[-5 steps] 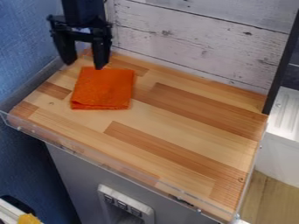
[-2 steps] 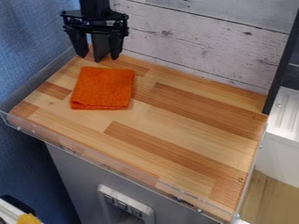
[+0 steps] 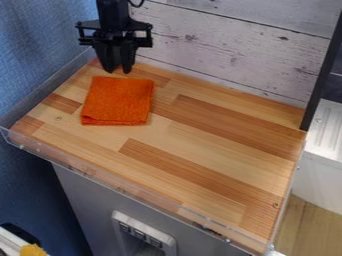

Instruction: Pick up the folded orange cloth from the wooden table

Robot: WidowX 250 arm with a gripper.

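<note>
Counter (image 3: 220,150): wooden top, pale and darker brown strips running slantwise, small round knots near left side and near right corner. Clear rim (image 3: 143,196) along front edge. Folded orange cloth (image 3: 118,101) lying flat on left part, layered edge toward front.

Black arm (image 3: 113,14) — thin curved cable (image 3: 136,6) — black, tapering end effector (image 3: 119,71).

From one fixed camera, we look down at a slant from above and beyond the near edge of the wooden worktop (image 3: 200,135). We face the plank wall (image 3: 227,45) at the far side obliquely, close in, yet take in the worktop's width and the grey front (image 3: 90,192) below it.
</note>
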